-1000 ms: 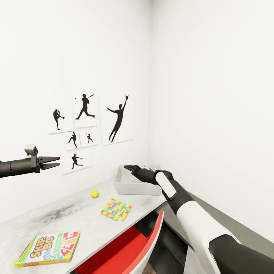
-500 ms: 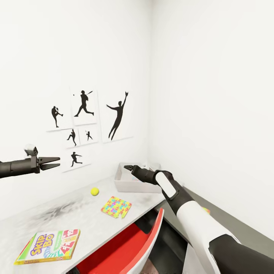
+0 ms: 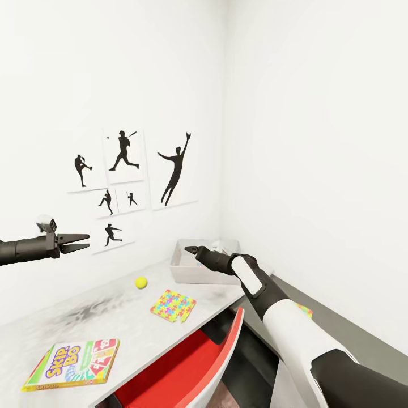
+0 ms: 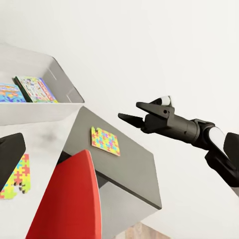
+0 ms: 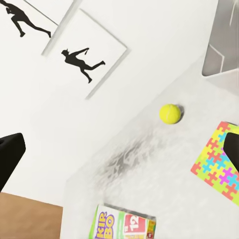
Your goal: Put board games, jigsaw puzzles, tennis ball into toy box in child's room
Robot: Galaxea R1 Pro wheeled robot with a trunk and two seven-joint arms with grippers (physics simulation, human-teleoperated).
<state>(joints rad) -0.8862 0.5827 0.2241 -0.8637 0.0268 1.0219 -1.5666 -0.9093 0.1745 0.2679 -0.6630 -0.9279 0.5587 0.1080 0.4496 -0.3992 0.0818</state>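
The light-grey toy box (image 3: 187,275) stands at the table's (image 3: 113,323) far end near the corner; the left wrist view shows a blue board game (image 4: 7,93) and a white-green one (image 4: 33,88) inside it. On the pale top lie the tennis ball (image 3: 141,282), one jigsaw puzzle (image 3: 173,306) and the Skip-Bo board game (image 3: 73,364). A second jigsaw puzzle (image 4: 105,141) lies on the lower dark section. My right gripper (image 3: 188,249) hovers open and empty in front of the toy box. My left gripper (image 3: 86,240) hangs open and empty, high over the table's left part.
A red chair (image 3: 192,368) is pushed under the table's front edge, below my right arm. White walls meet in the corner behind the toy box, with black baseball silhouette pictures (image 3: 122,175) on the left wall. A wood floor shows past the table's end.
The whole picture has shifted a little, so the camera moved; the second puzzle now shows a little more beside my right arm. Both arms keep their poses and both grippers stay open.
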